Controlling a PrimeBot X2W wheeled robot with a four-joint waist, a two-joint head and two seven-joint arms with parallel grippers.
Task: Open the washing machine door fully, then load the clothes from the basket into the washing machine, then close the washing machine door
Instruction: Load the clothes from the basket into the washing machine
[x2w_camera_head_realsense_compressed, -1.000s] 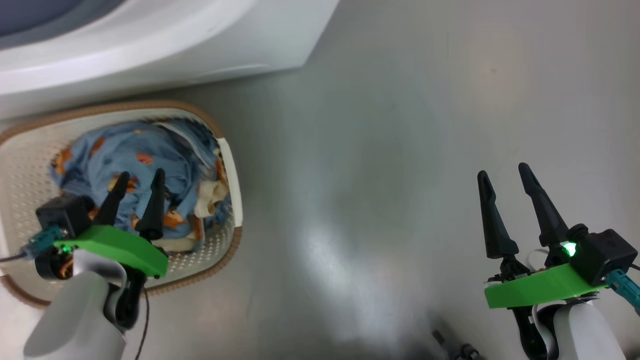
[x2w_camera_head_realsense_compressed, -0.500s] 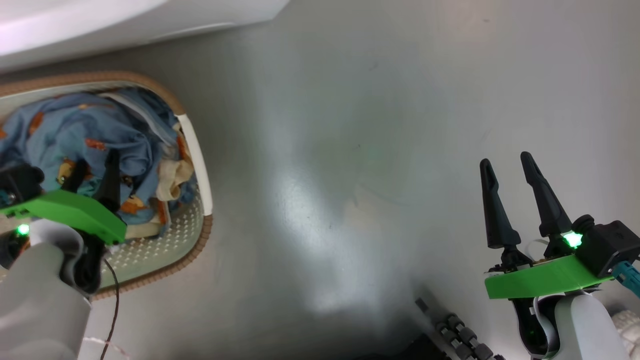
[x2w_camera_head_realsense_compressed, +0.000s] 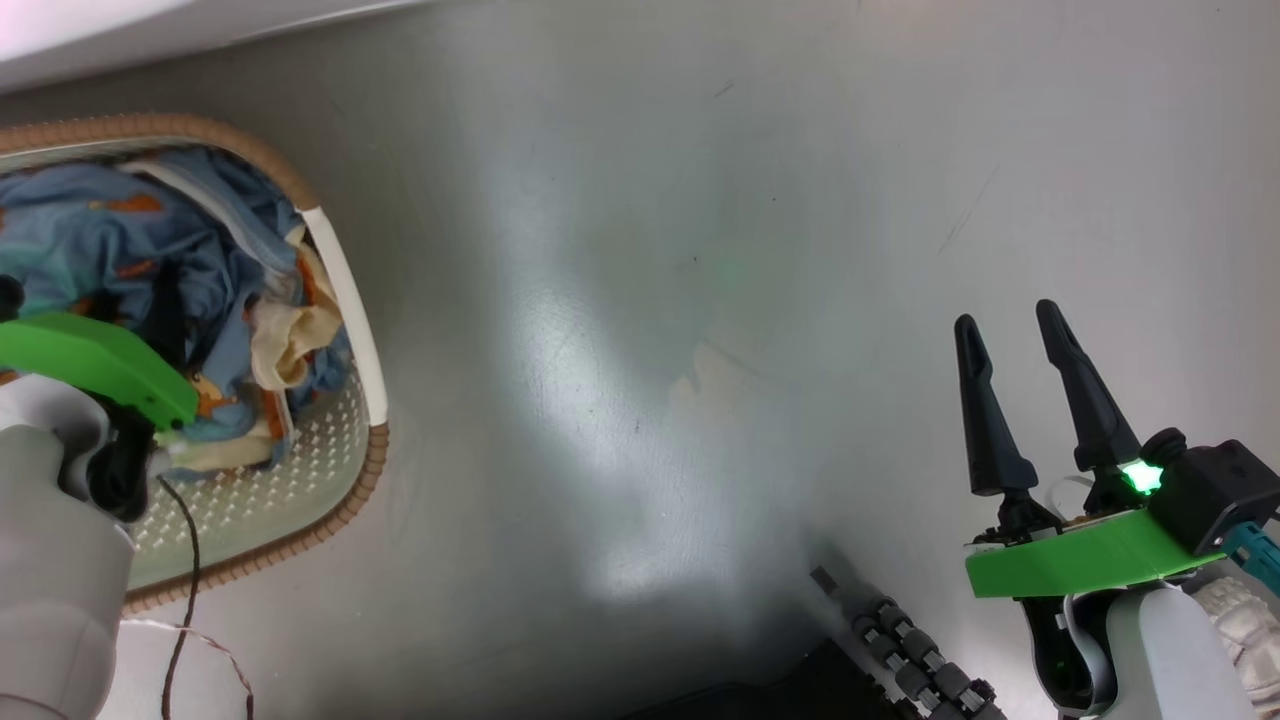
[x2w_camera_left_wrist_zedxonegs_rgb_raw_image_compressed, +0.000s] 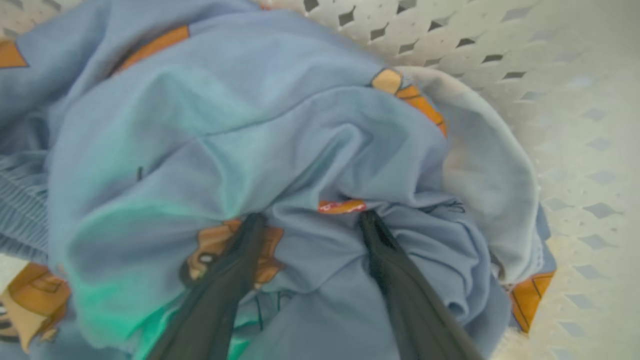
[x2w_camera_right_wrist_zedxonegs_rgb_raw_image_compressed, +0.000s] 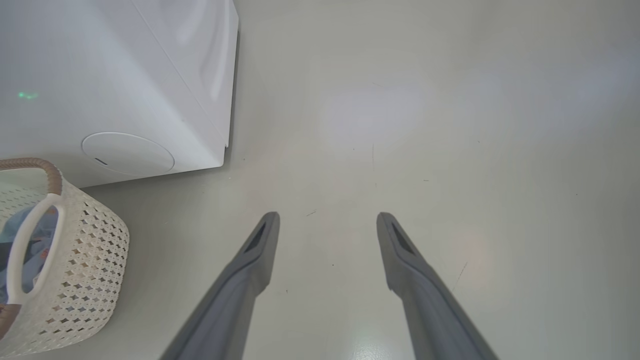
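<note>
Clothes (x2w_camera_left_wrist_zedxonegs_rgb_raw_image_compressed: 250, 125) lay heaped in the basket (x2w_camera_left_wrist_zedxonegs_rgb_raw_image_compressed: 575, 150), directly under and ahead of the left gripper (x2w_camera_left_wrist_zedxonegs_rgb_raw_image_compressed: 312, 216). Its two fingers stood spread, tips pressed into the blue cloth with a ridge of fabric bunched between them; nothing was pinched yet. To the right of those tips, seen along the fingers, a pale fold of the heap ended close against the perforated basket wall.

A second earlier the same fingers had shown whole above the heap in the head view, tips clear of the cloth. Half a second on they were lower, and at this moment they were mostly lost behind the green wrist plate (x2w_camera_head_realsense_compressed: 90, 360) and among the folds. The whole head view had also slid, so the basket's drift toward the picture edge was the camera's doing, not the basket's.

The descent looked finished or nearly so, which put the task at a grab within the loading step. The next move probably called for squeezing the fingers together on that ridge and lifting. Soft, tangled garments might come up as one clump or trail a sleeve over the rim.

Well off from that gripper, the right gripper (x2w_camera_head_realsense_compressed: 1006, 314) hung over bare floor (x2w_camera_head_realsense_compressed: 650, 300), fingers apart and holding nothing, as in both earlier pictures. Ahead of it and to its left stood the washer (x2w_camera_right_wrist_zedxonegs_rgb_raw_image_compressed: 125, 75), the basket close beside it
</note>
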